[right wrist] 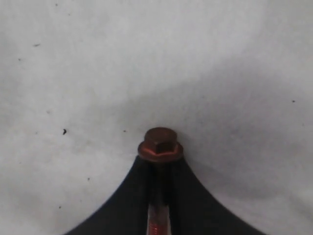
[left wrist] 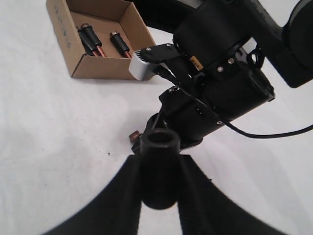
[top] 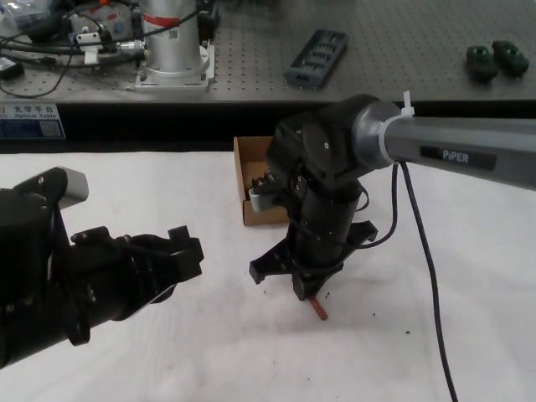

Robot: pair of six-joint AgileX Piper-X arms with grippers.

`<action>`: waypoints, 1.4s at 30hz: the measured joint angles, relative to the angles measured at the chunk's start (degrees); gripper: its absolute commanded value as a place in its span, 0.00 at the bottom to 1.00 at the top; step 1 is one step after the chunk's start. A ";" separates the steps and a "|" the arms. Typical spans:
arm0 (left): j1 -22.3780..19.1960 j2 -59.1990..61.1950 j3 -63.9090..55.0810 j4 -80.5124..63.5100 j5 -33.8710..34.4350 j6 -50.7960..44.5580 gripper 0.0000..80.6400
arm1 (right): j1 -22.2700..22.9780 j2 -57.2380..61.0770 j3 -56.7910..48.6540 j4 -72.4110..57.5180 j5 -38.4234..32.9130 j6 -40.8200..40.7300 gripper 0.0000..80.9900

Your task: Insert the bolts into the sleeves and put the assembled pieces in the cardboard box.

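over the white cloth (top: 167,352), just in front of the cardboard box (top: 249,180), the right gripper (top: 308,289) points downward with its fingers closed tight on the shank of a bolt (top: 319,309); the head pokes out to one side of the fingertips, close to the cloth, though i cannot tell whether it touches; to the left, well apart, the left gripper (left wrist: 159,183) is clamped around a sleeve (left wrist: 159,147), whose open bore faces up.

the step in hand, as i judge it, is mating the two; to do it well, lift the bolt off the cloth, bring its axis into line with the bore before closing the gap, and move slowly along that line only; a slight tilt would likely jam the shank on the rim; since the bolt lies across the fingers, the end that must enter is worth checking first, and a regrip may be needed; keep the sleeve hand rigid and let one arm do the travelling.

the bolt is copper-coloured, with a small hexagonal head on a round flange and a thin shank running back between the fingers; the sleeve is a matt black tube with a thick wall and a dark hole; three assembled pieces (left wrist: 92,40) already lie side by side in the box.
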 measured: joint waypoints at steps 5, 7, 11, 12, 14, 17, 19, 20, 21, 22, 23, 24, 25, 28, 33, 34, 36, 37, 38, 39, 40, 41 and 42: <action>0.00 0.00 0.81 -2.56 0.00 -0.87 0.08 | -0.74 0.00 0.00 0.00 -1.28 0.00 0.04; 0.00 0.00 2.27 -6.63 0.00 -2.77 0.08 | -1.11 -0.11 0.00 0.00 -2.19 0.00 0.04; 0.00 0.28 5.04 -13.03 -0.14 -6.25 0.08 | -2.56 -1.93 1.65 -2.82 -5.37 0.45 0.04; 0.00 0.73 6.03 -14.81 -0.25 -7.60 0.08 | -3.28 -3.14 2.87 -4.90 -6.74 0.96 0.04; 0.00 2.22 7.79 -17.05 -0.32 -9.85 0.08 | -4.94 -6.60 6.15 -9.44 -9.91 2.49 0.04; 0.00 4.98 9.73 -19.67 0.91 -11.65 0.08 | -9.33 -16.79 14.40 -18.26 -15.48 3.97 0.04; 0.00 6.72 9.99 -21.73 1.69 -12.05 0.08 | -11.61 -22.90 19.18 -21.61 -17.91 4.53 0.04; 0.00 7.37 9.87 -22.56 2.05 -12.02 0.08 | -12.62 -26.06 22.11 -23.21 -19.78 4.99 0.04; 0.00 8.19 9.47 -23.27 2.47 -12.02 0.08 | -13.41 -29.16 25.31 -25.18 -21.69 5.65 0.04; -0.27 9.18 8.87 -23.69 3.26 -11.91 0.08 | -14.33 -34.65 30.95 -29.26 -25.28 8.06 0.04; -0.45 10.11 8.23 -23.78 4.33 -11.63 0.08 | -14.49 -37.35 33.92 -32.38 -27.13 9.79 0.04; -0.79 11.36 7.38 -23.94 5.68 -11.44 0.08 | -14.53 -39.58 36.76 -35.25 -28.63 11.46 0.04; -1.46 12.81 6.39 -24.06 7.20 -11.16 0.08 | -14.50 -42.06 39.39 -38.97 -30.32 13.66 0.04; -4.92 17.50 3.11 -24.10 10.23 -10.49 0.08 | -14.50 -48.75 45.23 -50.84 -35.03 20.68 0.05; -11.28 23.09 -2.36 -24.10 15.99 -10.11 0.08 | -14.50 -50.19 50.88 -64.90 -43.74 30.42 0.05; -12.35 23.72 -2.95 -24.20 18.05 -9.91 0.08 | -14.50 -50.19 50.88 -64.98 -43.91 30.42 0.05; -14.65 24.23 -3.38 -24.57 24.06 -7.85 0.08 | -14.50 -50.19 51.66 -65.57 -44.96 31.16 0.05; -15.07 24.23 -3.38 -24.70 25.55 -6.79 0.08 | -14.50 -50.19 51.90 -65.73 -45.28 31.35 0.05; -15.23 24.23 -3.38 -24.86 26.32 -5.88 0.08 | -14.50 -50.19 52.07 -65.71 -45.71 31.44 0.05; -15.32 24.23 -3.38 -24.94 26.94 -4.84 0.08 | -14.50 -50.19 52.08 -65.71 -46.49 31.60 0.05; -15.30 24.23 -3.38 -24.93 27.25 -3.66 0.08 | -14.50 -50.19 52.08 -65.71 -47.35 31.76 0.05; -15.30 24.23 -3.38 -24.93 27.49 -2.58 0.08 | -14.50 -50.19 52.08 -65.71 -48.26 31.81 0.05; -15.30 24.23 -3.38 -24.93 27.51 -1.27 0.08 | -14.50 -50.19 52.08 -65.71 -49.01 31.78 0.05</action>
